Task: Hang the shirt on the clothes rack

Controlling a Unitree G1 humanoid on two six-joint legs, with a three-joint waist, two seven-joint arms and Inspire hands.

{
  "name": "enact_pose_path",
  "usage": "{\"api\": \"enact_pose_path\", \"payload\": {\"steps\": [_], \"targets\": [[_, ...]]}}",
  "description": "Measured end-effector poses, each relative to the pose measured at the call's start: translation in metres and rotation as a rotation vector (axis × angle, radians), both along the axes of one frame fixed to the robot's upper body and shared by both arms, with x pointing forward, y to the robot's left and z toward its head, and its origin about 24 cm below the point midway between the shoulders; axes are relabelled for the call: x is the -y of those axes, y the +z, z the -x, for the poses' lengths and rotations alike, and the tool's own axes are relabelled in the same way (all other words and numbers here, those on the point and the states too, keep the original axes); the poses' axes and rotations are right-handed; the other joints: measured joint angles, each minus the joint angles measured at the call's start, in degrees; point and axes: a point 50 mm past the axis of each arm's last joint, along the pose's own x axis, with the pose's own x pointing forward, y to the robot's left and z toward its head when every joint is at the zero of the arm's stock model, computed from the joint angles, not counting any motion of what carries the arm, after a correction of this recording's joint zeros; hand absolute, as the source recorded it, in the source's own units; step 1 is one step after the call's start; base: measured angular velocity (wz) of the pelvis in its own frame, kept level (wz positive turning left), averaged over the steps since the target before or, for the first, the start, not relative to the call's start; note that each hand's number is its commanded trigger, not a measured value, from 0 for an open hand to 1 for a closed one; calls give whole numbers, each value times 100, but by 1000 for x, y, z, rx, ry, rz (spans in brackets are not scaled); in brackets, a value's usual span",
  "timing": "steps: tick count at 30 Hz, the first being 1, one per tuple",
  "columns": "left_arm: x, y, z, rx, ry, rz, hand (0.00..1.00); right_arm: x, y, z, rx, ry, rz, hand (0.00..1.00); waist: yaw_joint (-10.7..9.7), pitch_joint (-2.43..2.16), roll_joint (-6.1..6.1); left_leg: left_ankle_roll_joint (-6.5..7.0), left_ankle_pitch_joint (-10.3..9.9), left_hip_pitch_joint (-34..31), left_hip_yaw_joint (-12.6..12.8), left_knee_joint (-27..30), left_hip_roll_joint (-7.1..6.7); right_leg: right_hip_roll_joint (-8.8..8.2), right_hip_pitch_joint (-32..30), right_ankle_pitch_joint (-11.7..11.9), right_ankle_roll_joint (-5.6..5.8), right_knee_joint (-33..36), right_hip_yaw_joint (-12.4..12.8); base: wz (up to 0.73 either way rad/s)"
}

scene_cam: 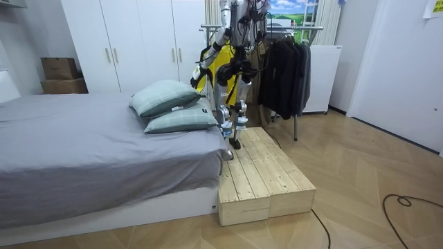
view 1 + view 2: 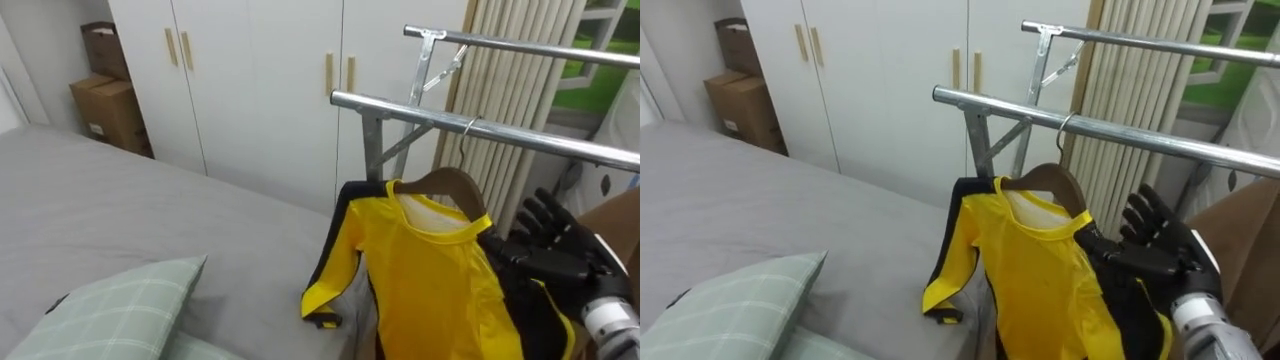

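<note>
While yellow shirt (image 2: 430, 270) hangs on rail (image 2: 410, 112), room view shows dark coats (image 1: 284, 69).

A yellow shirt (image 2: 430, 280) with black trim hangs on a brown wooden hanger (image 2: 452, 184), just left of the right hand (image 2: 555, 240). The hanger's metal hook (image 2: 468, 128) sits over the nearer rail (image 2: 400, 108) of 2, up and left of the hand's spread fingers. The hanger tilts a little, its end toward the hand lower. The shirt's body falls straight down past the hand's level. 1 sleeve, yellow with a black stripe, droops on the side away from the hand, its cuff bunched at the bottom. Black fabric with a yellow edge shows directly below the hand.
</note>
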Motion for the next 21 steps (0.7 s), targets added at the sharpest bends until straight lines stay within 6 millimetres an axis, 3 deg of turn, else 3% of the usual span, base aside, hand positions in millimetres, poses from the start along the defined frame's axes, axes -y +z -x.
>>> {"api": "enact_pose_path", "payload": {"steps": [5,21], "targets": [[-1,-1,2,-4,15,-16,0,0,-7,6,-21,-8,-34,0,-4,44,38,11,7,23,1,-58,-10,7,4,22,29,-30,34,-3],[-1,-5,7,-32,26,-13,0,2,-23,17,-83,-84,-90,0,-68,11,-7,90,-42,-27,67,-44,-7,22,-39,1,195,-71,122,-2]]}}
